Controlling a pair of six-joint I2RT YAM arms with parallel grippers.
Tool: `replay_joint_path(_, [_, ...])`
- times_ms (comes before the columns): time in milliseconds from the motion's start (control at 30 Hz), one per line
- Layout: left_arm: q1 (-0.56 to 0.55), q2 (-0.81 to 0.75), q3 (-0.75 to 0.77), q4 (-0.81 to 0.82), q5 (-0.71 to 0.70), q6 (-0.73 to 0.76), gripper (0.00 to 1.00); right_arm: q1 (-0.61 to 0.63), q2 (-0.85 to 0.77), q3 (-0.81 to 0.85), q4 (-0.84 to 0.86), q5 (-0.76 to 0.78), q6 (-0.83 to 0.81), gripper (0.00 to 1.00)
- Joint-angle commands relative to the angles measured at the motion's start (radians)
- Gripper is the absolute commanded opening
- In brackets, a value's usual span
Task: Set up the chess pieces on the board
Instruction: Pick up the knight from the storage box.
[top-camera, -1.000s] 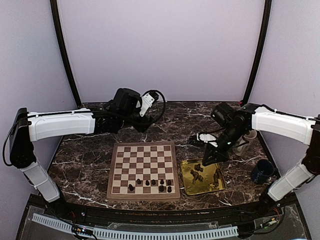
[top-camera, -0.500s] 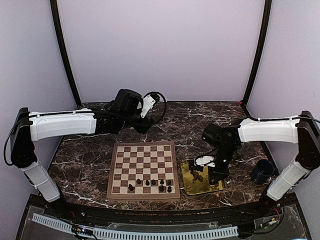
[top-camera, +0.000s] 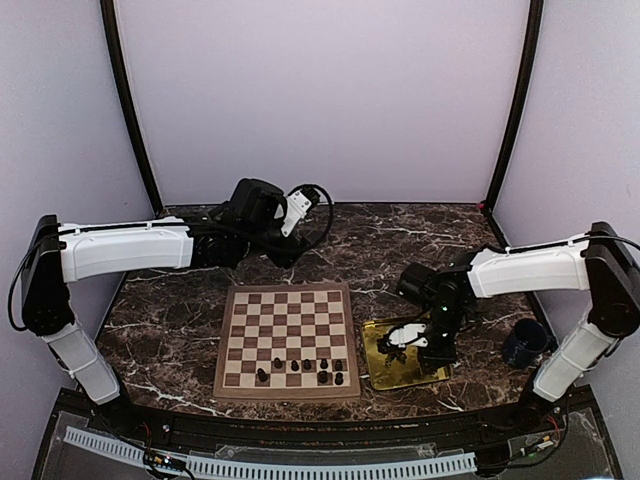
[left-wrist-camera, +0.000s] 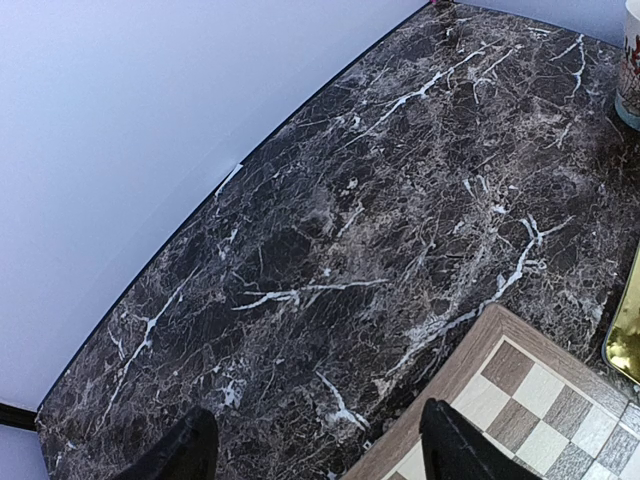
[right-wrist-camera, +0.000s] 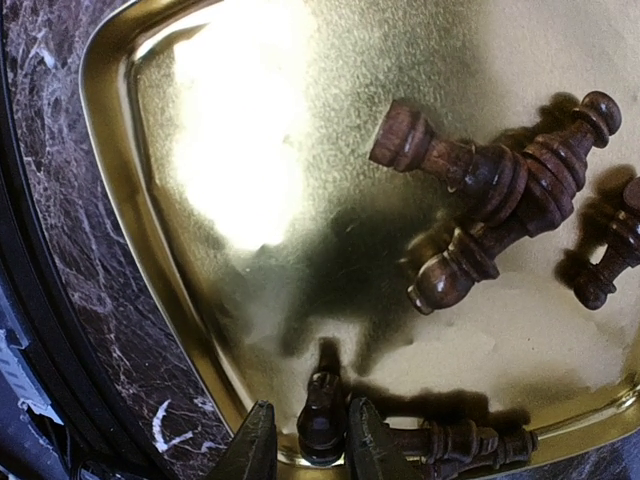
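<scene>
So the board (top-camera: 287, 322) sits in the middle of the dark marble table (top-camera: 180, 300), and I count about 8 of the chess pieces (top-camera: 308, 366) standing on it. They're all in the 2 rows closest to the arm bases, running from left of centre to the right side. Too small in the overhead view to tell which is which.

The other pieces are in the gold tray (right-wrist-camera: 110, 200), which lies just right of the board. The right wrist camera shows 2 brown pieces (right-wrist-camera: 480, 180) lying crossed over each other, another at the right edge of that view, and 1 more lying along the rim closest to the fingers.

The right gripper (right-wrist-camera: 310, 445) is down in the tray, at that same rim. Its jaws are partly spread and straddle 1 small dark piece (right-wrist-camera: 320, 425) that sits right between the fingertips. I see a sliver of gap on 1 side, so it looks to be still closing rather than clenched (tight view though, so it's close).

The left gripper (left-wrist-camera: 320, 450) hangs over bare marble just past a far corner of the board. Its jaws are spread wide and nothing is between them.

There's also a blue mug (top-camera: 523, 342) on the table right of the tray, near the right arm.
</scene>
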Motion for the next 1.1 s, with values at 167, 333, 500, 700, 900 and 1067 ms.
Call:
replay_joint_path(167, [-0.005,-0.002,0.028,-0.02,0.003,-0.005,0.72,0.049,0.046,-0.045,0.081,0.058,0.03,0.15])
replay_joint_path(333, [-0.007,0.002,0.029,-0.02,0.002,-0.002,0.72,0.049,0.024,0.012,0.024,-0.006,0.018,0.05])
replay_joint_path(500, [-0.008,0.007,0.029,-0.021,0.001,-0.001,0.72,0.008,-0.074,0.1,-0.034,-0.231,-0.017,0.04])
replay_joint_path(700, [-0.008,0.021,0.031,-0.02,0.002,-0.006,0.72,-0.097,-0.163,0.156,-0.02,-0.461,-0.051,0.03])
replay_joint_path(900, [-0.008,0.043,0.043,-0.031,0.015,-0.016,0.72,-0.188,-0.201,0.127,0.025,-0.572,-0.053,0.04])
replay_joint_path(1067, [-0.008,0.057,0.052,-0.032,0.027,-0.022,0.71,-0.203,-0.229,0.088,0.105,-0.625,-0.02,0.03])
